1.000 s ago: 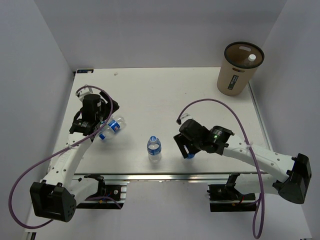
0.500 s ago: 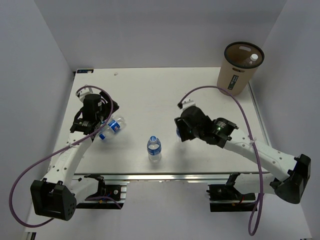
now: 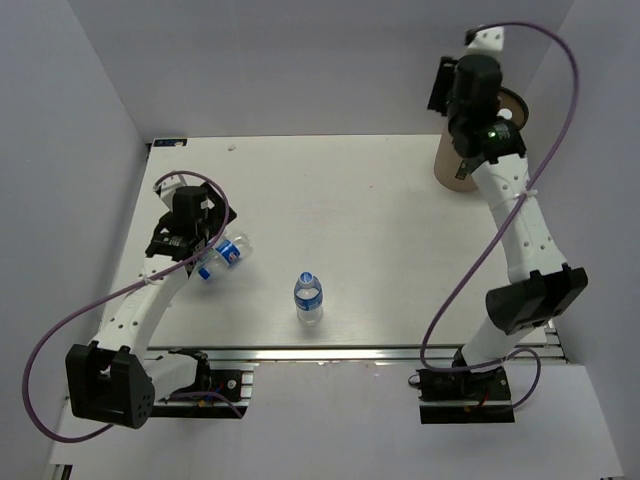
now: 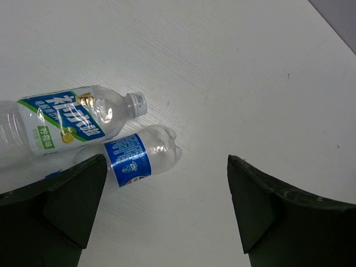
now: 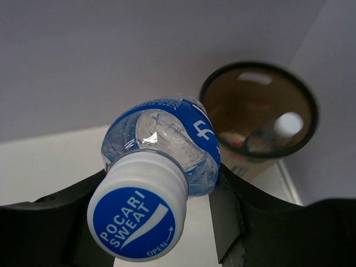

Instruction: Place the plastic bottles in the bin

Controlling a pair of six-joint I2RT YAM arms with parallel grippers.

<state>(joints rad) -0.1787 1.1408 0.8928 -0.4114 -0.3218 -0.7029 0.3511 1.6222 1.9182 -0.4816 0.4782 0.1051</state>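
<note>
Right jaws clench a clear, blue-banded bottle (image 5: 167,139) — blue-topped white cap, perhaps dented; left jaws gape.

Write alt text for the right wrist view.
The right claw grips a clear bottle, its blue Pocari Sweat cap facing the camera. Behind, the tan bin stands open with a second bottle inside.

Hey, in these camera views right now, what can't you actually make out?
Top view: the right arm covers most of the bin and hides the carried bottle.
Right wrist view: the bin's contents are blurred; only a pale cap-like patch shows.
Left wrist view: the blue-label bottle has its left end behind a finger; the green-label bottle is cut off by the left edge.
</note>
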